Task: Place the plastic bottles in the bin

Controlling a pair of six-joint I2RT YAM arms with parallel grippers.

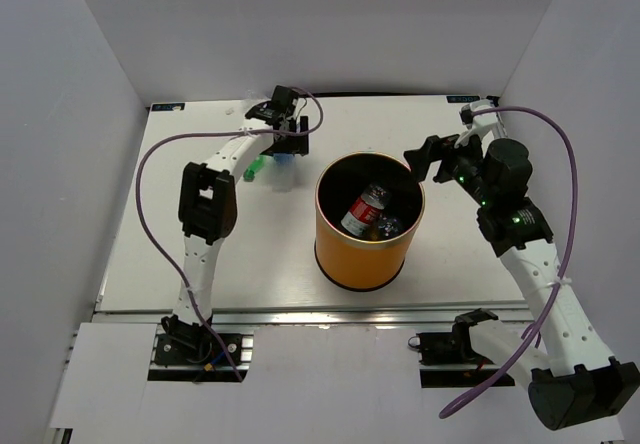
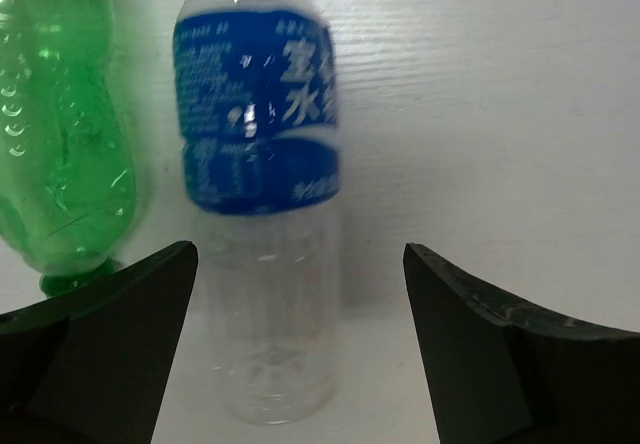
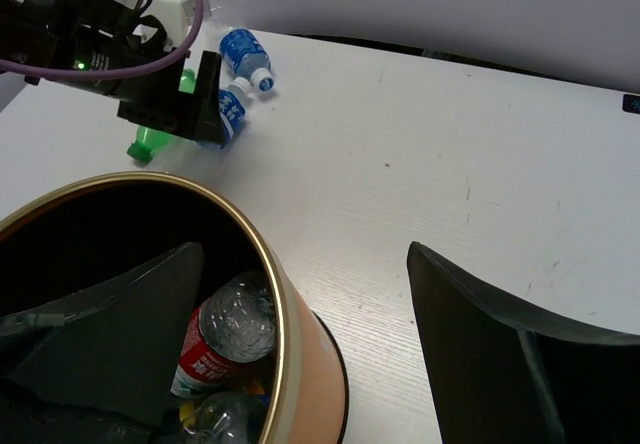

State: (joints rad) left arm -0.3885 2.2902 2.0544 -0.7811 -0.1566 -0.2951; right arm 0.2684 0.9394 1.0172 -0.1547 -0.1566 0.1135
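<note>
The orange bin point(image 1: 345, 259) stands upright mid-table, holding a red-labelled bottle point(image 1: 362, 211) and at least 1 clear bottle point(image 1: 386, 227). Beyond it to the left, a green bottle point(image 2: 60, 134) lies beside a blue-labelled bottle point(image 2: 258, 164), a second blue-labelled bottle point(image 3: 245, 56) close by

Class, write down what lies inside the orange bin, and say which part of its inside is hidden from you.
Inside the bin lie a red-labelled bottle and at least one clear bottle. Anything beneath them is covered, so the full count cannot be told.
</note>
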